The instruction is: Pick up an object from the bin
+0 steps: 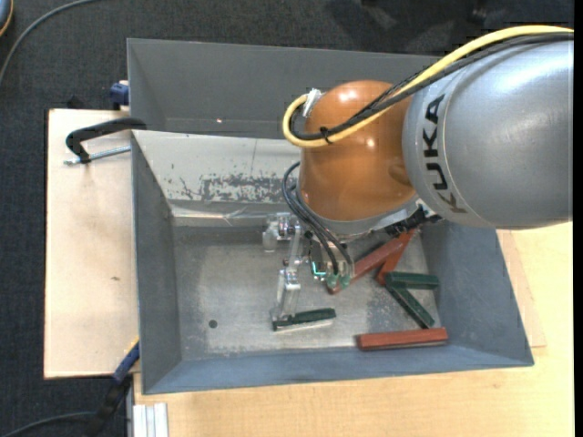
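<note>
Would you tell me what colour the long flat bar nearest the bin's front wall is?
Reddish brown; the bar shows best in the camera view.

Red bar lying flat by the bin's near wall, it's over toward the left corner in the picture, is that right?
Not quite. The red bar does lie flat by the near wall of the bin, but toward the right corner in the picture, not the left. The camera view shows this.
</note>
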Action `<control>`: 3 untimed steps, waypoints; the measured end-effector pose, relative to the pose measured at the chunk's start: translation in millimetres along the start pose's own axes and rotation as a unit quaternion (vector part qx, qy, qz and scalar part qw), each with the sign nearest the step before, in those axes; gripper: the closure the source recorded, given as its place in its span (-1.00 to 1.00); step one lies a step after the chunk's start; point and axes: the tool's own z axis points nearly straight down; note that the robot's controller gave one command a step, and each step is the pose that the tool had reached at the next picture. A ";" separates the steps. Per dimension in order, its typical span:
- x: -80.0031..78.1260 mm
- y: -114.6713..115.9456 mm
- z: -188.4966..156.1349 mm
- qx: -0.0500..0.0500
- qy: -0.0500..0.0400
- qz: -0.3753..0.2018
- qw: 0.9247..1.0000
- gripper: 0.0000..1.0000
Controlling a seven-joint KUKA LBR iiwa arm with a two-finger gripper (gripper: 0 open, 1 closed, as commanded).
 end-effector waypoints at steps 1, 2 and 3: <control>-25.3 18.6 6.3 -0.002 -0.007 0.017 1.000 -1.00; -21.9 -41.3 120.2 0.001 0.000 -0.057 0.998 -1.00; 7.7 -119.5 135.2 0.001 -0.003 -0.143 0.990 -1.00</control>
